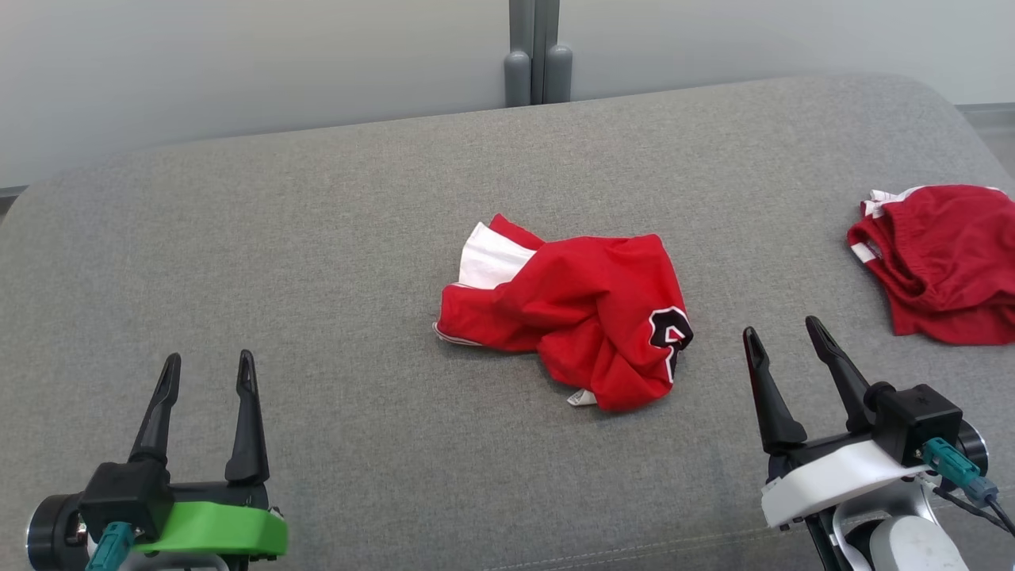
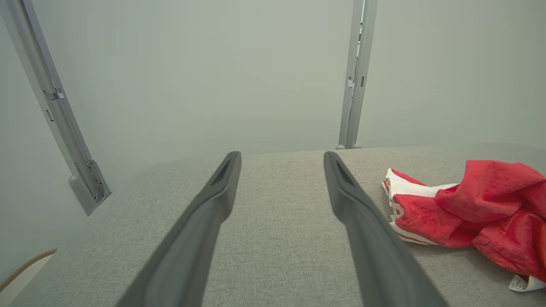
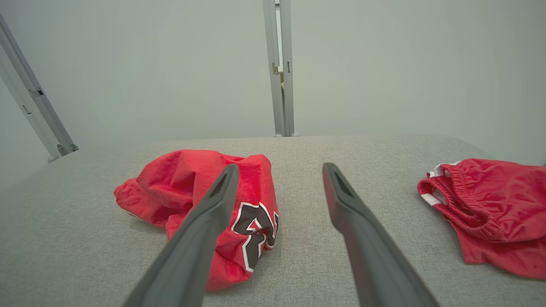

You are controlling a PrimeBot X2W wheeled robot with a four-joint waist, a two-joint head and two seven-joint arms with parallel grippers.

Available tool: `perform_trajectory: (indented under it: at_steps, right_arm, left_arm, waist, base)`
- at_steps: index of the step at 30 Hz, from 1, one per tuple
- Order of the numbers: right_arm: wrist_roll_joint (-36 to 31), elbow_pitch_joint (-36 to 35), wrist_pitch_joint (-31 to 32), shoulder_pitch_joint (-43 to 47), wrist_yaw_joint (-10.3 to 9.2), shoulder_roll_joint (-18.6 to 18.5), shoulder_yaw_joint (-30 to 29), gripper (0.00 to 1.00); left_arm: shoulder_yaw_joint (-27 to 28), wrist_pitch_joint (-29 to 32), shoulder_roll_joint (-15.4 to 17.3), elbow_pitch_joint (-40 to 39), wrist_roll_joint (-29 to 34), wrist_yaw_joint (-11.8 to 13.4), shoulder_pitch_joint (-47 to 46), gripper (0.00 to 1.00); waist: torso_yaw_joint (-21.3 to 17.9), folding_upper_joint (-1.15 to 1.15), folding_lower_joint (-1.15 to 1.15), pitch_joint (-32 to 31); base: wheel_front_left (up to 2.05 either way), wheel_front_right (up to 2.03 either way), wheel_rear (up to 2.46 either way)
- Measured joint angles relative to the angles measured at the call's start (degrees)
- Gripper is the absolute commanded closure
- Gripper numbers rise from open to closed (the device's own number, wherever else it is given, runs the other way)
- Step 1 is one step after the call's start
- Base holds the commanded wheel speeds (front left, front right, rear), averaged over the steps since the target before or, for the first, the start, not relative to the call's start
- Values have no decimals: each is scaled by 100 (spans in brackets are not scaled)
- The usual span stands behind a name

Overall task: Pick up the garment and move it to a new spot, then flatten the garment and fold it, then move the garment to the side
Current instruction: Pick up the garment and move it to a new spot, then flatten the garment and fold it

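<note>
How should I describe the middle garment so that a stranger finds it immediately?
On the grey surface, look at the centre. A crumpled red garment lies there. Unlike the red shorts at far right, it shows a white panel and a black number.

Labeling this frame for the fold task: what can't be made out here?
Crumpled garment, head view: kind and full outline, hidden by its own folds; in the right wrist view a finger of the right gripper covers part.
Black print, head view: creased, not readable in full.
White tag, head view: too small to read.
Second red garment: cut off by the right edge, head and right wrist views.
</note>
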Motion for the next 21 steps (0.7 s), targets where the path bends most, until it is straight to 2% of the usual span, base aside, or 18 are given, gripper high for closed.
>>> perform_trajectory:
  at_steps: [8,11,21]
  right_arm:
    - [-44,-134,77,14,0,5,3,0]
    - [-59,-160,172,-33,0,-156,159,0]
    - [-78,339,601,-967,1,-884,1499,0]
  left_arm:
    - [-57,0,-12,2,1,3,-22,0]
    - [-109,0,-64,10,2,0,-112,0]
    - [-236,-2,-272,67,34,-51,-334,0]
  waist:
    - [62,0,0,86]
    - [183,0,0,132]
    - [714,0,0,364]
  base:
    - [0,0,0]
    - [0,0,0]
    - [0,0,0]
